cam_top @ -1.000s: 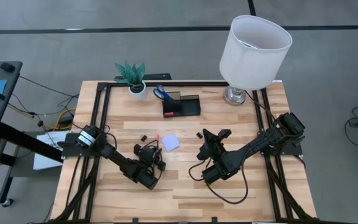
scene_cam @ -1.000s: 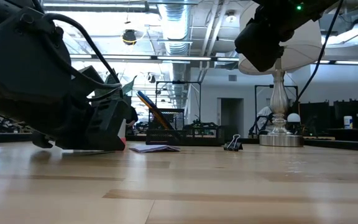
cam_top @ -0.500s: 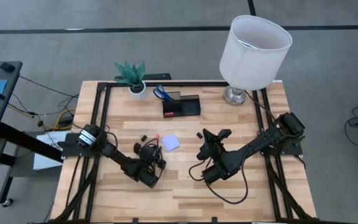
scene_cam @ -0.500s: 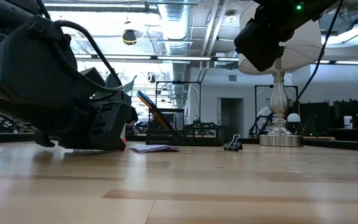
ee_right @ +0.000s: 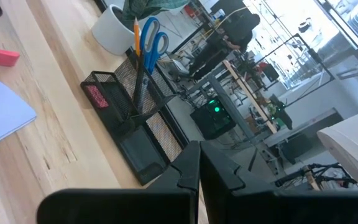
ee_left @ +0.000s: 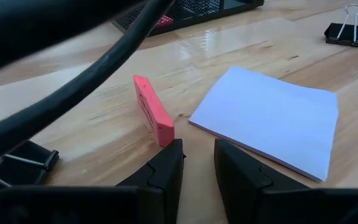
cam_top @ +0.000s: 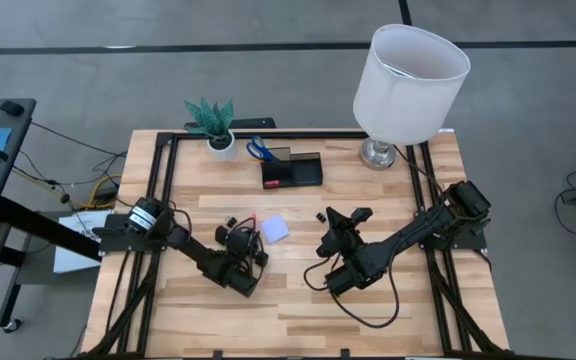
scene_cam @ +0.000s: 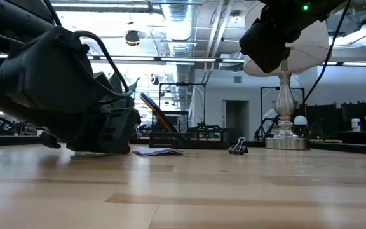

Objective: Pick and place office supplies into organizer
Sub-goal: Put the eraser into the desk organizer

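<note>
My left gripper (cam_top: pixel 249 236) lies low on the table, open by a narrow gap with nothing in it (ee_left: pixel 197 163). Just ahead of it a pink eraser (ee_left: pixel 153 111) stands on its long edge, and the pale note pad (ee_left: pixel 272 121) lies flat beside that. One black binder clip (ee_left: pixel 344 31) sits beyond the pad, another (ee_left: pixel 17 165) beside the gripper. The black mesh organizer (cam_top: pixel 291 170) at the far side holds blue-handled scissors (ee_right: pixel 148 37) upright. My right gripper (cam_top: pixel 343 222) hangs shut above the table, to the right of the pad. My left gripper has one fingertip (ee_left: pixel 174 152) right at the eraser's near end (ee_left: pixel 165 132), coming in low from the table's near side. I cannot tell whether it touches. The other finger is clear of the note pad.
A white pot (cam_top: pixel 221 143) with a green plant stands at the far left of the organizer. A lamp with a big white shade (cam_top: pixel 411 70) stands at the far right. Bare wood lies along the near edge (cam_top: pixel 298 310).
</note>
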`<move>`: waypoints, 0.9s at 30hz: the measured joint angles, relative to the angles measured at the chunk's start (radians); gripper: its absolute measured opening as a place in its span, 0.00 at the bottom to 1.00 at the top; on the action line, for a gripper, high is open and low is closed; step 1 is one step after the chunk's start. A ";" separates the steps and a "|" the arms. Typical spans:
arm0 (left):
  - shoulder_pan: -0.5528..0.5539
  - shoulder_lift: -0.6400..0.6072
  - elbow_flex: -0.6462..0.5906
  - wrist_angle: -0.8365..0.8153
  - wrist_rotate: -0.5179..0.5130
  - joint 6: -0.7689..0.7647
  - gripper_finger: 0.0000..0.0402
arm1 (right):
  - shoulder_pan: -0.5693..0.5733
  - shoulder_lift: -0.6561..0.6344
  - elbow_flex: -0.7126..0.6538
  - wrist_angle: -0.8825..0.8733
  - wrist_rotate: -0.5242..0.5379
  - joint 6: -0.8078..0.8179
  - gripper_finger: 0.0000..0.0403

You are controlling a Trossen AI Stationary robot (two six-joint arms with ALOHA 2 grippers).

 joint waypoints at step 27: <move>-0.052 0.004 -0.003 0.007 -0.029 -0.031 0.22 | 0.000 0.000 0.000 0.001 0.000 0.000 0.00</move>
